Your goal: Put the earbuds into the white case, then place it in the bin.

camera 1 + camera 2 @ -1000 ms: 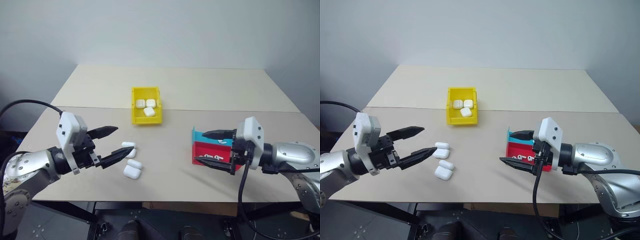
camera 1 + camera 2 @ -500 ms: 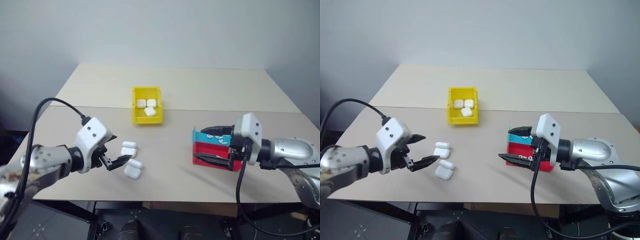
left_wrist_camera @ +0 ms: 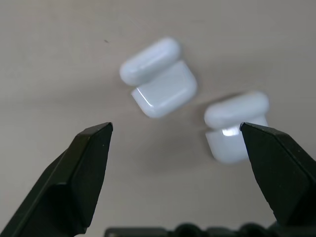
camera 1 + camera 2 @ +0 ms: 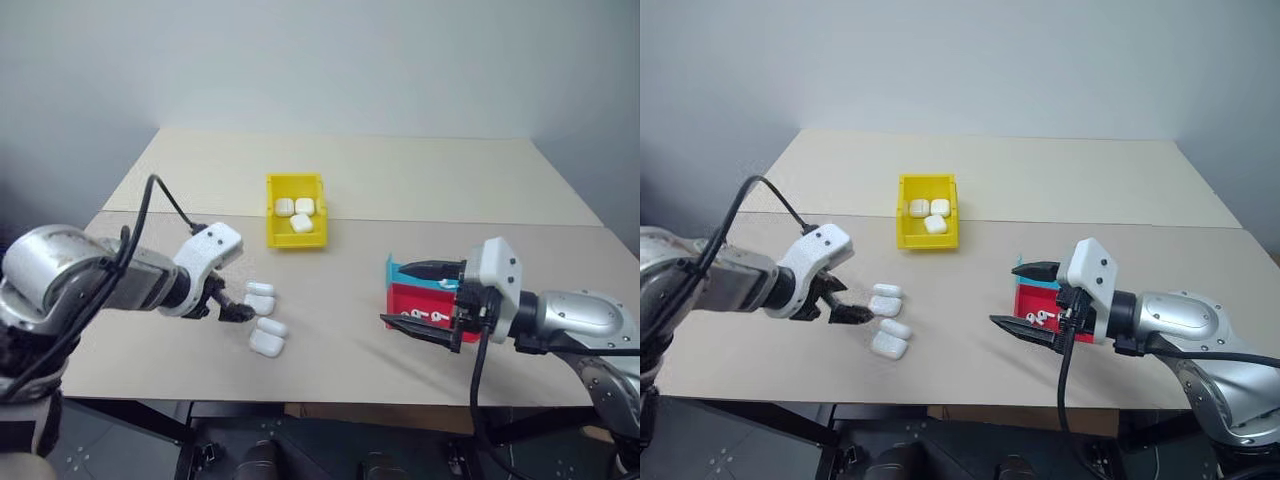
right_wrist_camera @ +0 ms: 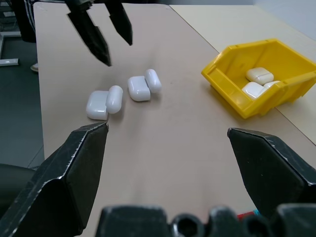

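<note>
The left end effector (image 4: 845, 303) hangs just over the beige tabletop (image 4: 1060, 190) with its two black fingers spread wide and empty, pitched steeply down. Just ahead of its tips lie two small glossy white rounded plastic earbud cases (image 3: 158, 76), both with their hinged lids flipped open; one sits between the finger lines, the other (image 3: 236, 129) close against the far finger.

To do this step well, the end effector should probably settle on one case, centre the fingers either side of its body rather than its lid, and come down squarely so the neighbouring case is not nudged away. The cases look smooth and light, so a slow closing across the flat sides seems safest.

The right end effector (image 4: 1025, 298) is held nearly level, fingers wide apart and holding nothing, just in front of the red-and-teal plastic tray (image 4: 408, 295). Tiny glossy white earbuds (image 4: 1040, 317) lie in that tray, between the fingers as seen from the head. The small bright yellow plastic bin (image 4: 295, 222) stands well beyond both end effectors, with three white cases already inside. The left forearm reaches in from the side, wrist bent sharply down; the right forearm stretches in with the wrist turned inward.
</note>
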Robot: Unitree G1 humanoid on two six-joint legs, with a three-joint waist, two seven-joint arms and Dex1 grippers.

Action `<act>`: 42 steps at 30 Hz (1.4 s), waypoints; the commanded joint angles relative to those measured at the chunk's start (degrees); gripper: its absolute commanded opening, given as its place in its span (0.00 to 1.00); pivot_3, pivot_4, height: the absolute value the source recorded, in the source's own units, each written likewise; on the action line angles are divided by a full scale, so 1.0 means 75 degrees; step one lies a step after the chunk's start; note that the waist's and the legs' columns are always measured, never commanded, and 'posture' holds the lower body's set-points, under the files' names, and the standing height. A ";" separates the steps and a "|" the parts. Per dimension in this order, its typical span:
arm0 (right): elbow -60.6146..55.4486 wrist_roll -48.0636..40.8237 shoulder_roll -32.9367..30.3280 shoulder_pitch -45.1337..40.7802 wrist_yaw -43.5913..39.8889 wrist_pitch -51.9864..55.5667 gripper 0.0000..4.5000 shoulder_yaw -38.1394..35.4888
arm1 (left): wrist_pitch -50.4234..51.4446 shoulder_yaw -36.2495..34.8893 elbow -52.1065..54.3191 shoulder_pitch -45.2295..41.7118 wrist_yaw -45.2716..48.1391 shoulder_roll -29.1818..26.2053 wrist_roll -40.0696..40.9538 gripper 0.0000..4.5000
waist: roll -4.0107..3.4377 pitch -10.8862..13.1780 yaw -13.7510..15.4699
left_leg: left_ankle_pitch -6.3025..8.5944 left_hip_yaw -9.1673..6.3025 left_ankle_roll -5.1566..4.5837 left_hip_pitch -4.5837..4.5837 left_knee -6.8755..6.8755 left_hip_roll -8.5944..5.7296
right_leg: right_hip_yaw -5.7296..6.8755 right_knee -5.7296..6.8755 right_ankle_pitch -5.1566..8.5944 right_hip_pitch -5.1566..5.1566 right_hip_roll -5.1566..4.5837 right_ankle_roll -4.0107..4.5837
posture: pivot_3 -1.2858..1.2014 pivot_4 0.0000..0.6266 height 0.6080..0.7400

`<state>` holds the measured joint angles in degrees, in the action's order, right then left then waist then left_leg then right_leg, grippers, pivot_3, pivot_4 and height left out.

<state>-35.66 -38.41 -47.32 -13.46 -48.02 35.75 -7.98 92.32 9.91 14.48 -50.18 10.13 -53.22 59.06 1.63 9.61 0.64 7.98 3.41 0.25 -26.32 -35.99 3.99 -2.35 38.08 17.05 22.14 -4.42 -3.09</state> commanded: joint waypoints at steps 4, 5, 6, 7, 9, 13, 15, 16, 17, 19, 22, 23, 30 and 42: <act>-0.0353 -0.0200 0.0032 0.0087 0.0216 0.0044 1.00 -0.0190 | 0.0024 0.0202 -0.1676 -0.0965 -0.2363 0.0603 0.1569 1.00 | 0.0010 0.0006 0.0002 | 0.0002 0.0001 -0.0002 -0.0010 0.0003 -0.0002 | -0.0004 -0.0002 0.0002 0.0008 -0.0003 -0.0003 | 0.52 0.24 1.00; -0.0379 -0.0204 0.0057 0.0116 0.0239 0.0031 1.00 -0.0188 | 0.0024 0.0295 -0.1744 -0.1027 -0.2842 0.0712 0.1717 1.00 | 0.0010 0.0006 0.0000 | 0.0002 -0.0002 -0.0002 -0.0011 0.0005 -0.0002 | -0.0004 -0.0002 0.0002 0.0009 -0.0003 -0.0003 | 0.52 0.24 1.00; -0.0399 -0.0209 0.0082 0.0132 0.0261 0.0021 1.00 -0.0181 | 0.0024 0.0377 -0.1760 -0.1068 -0.3230 0.0783 0.1860 1.00 | 0.0010 0.0006 -0.0002 | 0.0002 -0.0002 -0.0003 -0.0011 0.0004 -0.0001 | -0.0004 0.0000 0.0002 0.0009 -0.0003 -0.0003 | 0.52 0.24 1.00; -0.0418 -0.0214 0.0099 0.0142 0.0283 0.0017 1.00 -0.0173 | 0.0024 0.0439 -0.1789 -0.1101 -0.3566 0.0817 0.2049 1.00 | 0.0010 0.0006 -0.0010 | 0.0002 -0.0002 -0.0002 -0.0010 0.0003 -0.0002 | -0.0004 0.0000 0.0002 0.0008 -0.0004 -0.0003 | 0.52 0.24 1.00; -0.0459 -0.0210 0.0166 0.0134 0.0372 0.0017 1.00 -0.0107 | 0.0024 0.0644 -0.2144 -0.1323 -0.4473 0.1091 0.2477 1.00 | 0.0010 0.0006 -0.0014 | 0.0002 -0.0001 -0.0002 -0.0010 0.0001 -0.0002 | -0.0006 0.0002 0.0000 0.0007 -0.0004 -0.0005 | 0.52 0.24 1.00; -0.0489 -0.0194 0.0235 0.0113 0.0474 0.0019 1.00 -0.0052 | 0.0024 0.1356 -0.2715 -0.1814 -0.6128 0.1335 0.3606 1.00 | 0.0011 0.0006 -0.0004 | 0.0001 -0.0005 -0.0001 -0.0009 -0.0003 -0.0004 | -0.0004 0.0005 -0.0001 0.0005 -0.0004 -0.0005 | 0.52 0.24 1.00; -0.0483 -0.0194 0.0256 0.0106 0.0508 0.0013 1.00 -0.0060 | 0.0024 0.1783 -0.3058 -0.2081 -0.6582 0.1297 0.4408 1.00 | 0.0011 0.0006 -0.0003 | 0.0001 -0.0005 -0.0001 -0.0009 -0.0001 -0.0006 | -0.0004 0.0003 -0.0001 0.0005 -0.0005 -0.0006 | 0.52 0.24 1.00; -0.0478 -0.0194 0.0263 0.0107 0.0516 0.0009 1.00 -0.0069 | 0.0024 0.1999 -0.3138 -0.2194 -0.6730 0.1246 0.4743 1.00 | 0.0011 0.0006 -0.0008 | 0.0001 -0.0005 -0.0001 -0.0009 0.0001 -0.0005 | -0.0004 0.0002 -0.0001 0.0006 -0.0006 -0.0006 | 0.52 0.24 1.00; -0.0476 -0.0190 0.0268 0.0110 0.0525 0.0005 1.00 -0.0075 | 0.0024 0.2310 -0.3322 -0.2355 -0.6824 0.1174 0.5121 1.00 | 0.0011 0.0006 -0.0008 | 0.0001 -0.0005 -0.0001 -0.0009 0.0004 -0.0006 | -0.0006 0.0001 -0.0001 0.0007 -0.0006 -0.0006 | 0.52 0.24 1.00; -0.0481 -0.0176 0.0275 0.0122 0.0542 -0.0011 1.00 -0.0085 | 0.0024 0.2800 -0.4035 -0.2632 -0.7220 0.1234 0.5772 1.00 | 0.0011 0.0006 -0.0005 | 0.0001 -0.0005 0.0000 -0.0009 0.0005 -0.0007 | -0.0006 0.0001 -0.0001 0.0008 -0.0006 -0.0006 | 0.52 0.24 1.00; -0.0474 -0.0180 0.0279 0.0122 0.0564 -0.0022 1.00 -0.0099 | 0.0024 0.3305 -0.4402 -0.2924 -0.7269 0.1258 0.6332 1.00 | 0.0011 0.0006 -0.0012 | 0.0000 -0.0005 0.0001 -0.0009 0.0001 -0.0007 | -0.0005 0.0003 -0.0001 0.0007 -0.0005 -0.0006 | 0.52 0.24 1.00; -0.0475 -0.0184 0.0273 0.0124 0.0564 -0.0025 1.00 -0.0106 | -0.0060 0.3469 -0.4564 -0.3001 -0.7470 0.1275 0.6587 1.00 | 0.0011 0.0006 -0.0008 | 0.0000 -0.0004 0.0001 -0.0009 0.0001 -0.0008 | -0.0005 0.0003 -0.0001 0.0007 -0.0005 -0.0006 | 0.52 0.24 1.00; -0.0459 -0.0159 0.0272 0.0053 0.0608 -0.0035 1.00 -0.0052 | -0.0973 0.3470 -0.4887 -0.2676 -0.9020 0.1718 0.7193 1.00 | 0.0012 0.0006 0.0001 | 0.0000 -0.0005 0.0002 -0.0010 0.0001 -0.0011 | -0.0005 -0.0001 -0.0001 0.0005 -0.0009 -0.0006 | 0.52 0.24 1.00; -0.0518 -0.0129 0.0313 0.0117 0.0682 -0.0054 1.00 -0.0056 | -0.1218 0.2132 -0.5849 -0.2158 -1.0971 0.2797 0.7193 1.00 | 0.0013 0.0007 0.0000 | -0.0003 -0.0007 0.0005 -0.0009 0.0002 -0.0013 | -0.0004 -0.0001 -0.0001 0.0004 -0.0007 -0.0006 | 0.52 0.24 1.00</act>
<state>-37.74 -38.98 -45.09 -12.52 -43.19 36.30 -7.40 83.19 28.48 -29.29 -66.43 -70.37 -32.50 112.49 1.73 9.66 0.64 7.95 3.36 0.29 -26.39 -35.98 3.88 -2.38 38.08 17.04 22.17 -4.48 -3.13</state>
